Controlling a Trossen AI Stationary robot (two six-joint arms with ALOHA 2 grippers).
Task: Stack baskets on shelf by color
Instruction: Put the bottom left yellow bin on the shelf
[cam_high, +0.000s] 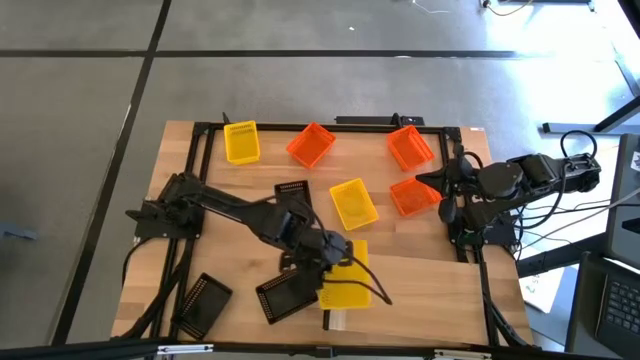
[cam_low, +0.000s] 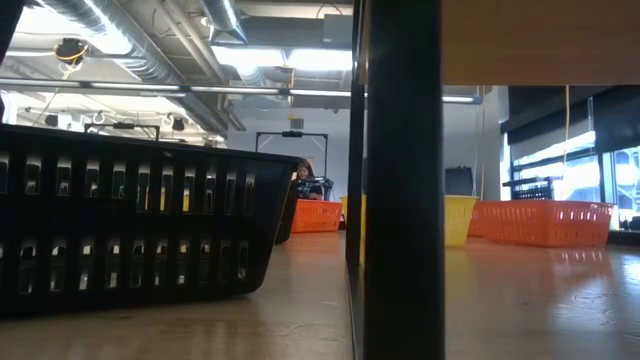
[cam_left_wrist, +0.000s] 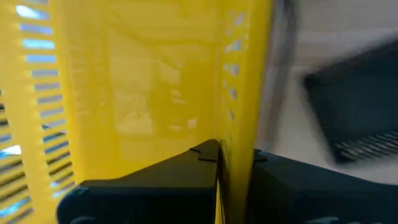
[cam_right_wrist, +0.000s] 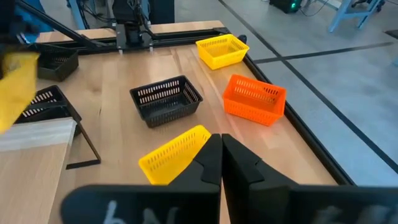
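My left gripper (cam_high: 338, 262) reaches over the near middle of the table, shut on a yellow basket (cam_high: 348, 284) at the left end of the pale wooden shelf (cam_high: 430, 290). Two more yellow baskets (cam_high: 241, 141) (cam_high: 353, 203), three orange baskets (cam_high: 311, 144) (cam_high: 410, 147) (cam_high: 414, 195) and three black baskets (cam_high: 292, 192) (cam_high: 288, 296) (cam_high: 203, 303) rest on the tabletop. My right gripper (cam_right_wrist: 221, 155) is shut on nothing by the table's right edge, beside an orange basket. My left gripper pinches one side wall of the yellow basket at its rim (cam_left_wrist: 235, 134), one finger (cam_left_wrist: 205, 158) inside the basket and the other finger (cam_left_wrist: 260, 160) outside. The fingers slant down from the table's left. The basket is tilted over the shelf's left end; whether it touches the board I cannot tell.
The shelf's dark upright end piece (cam_low: 400, 180) stands close in the low view, with a black basket (cam_low: 130, 230) left of it. A black frame (cam_high: 330, 127) runs along the table's edges. A person (cam_low: 303, 178) shows in the room beyond.
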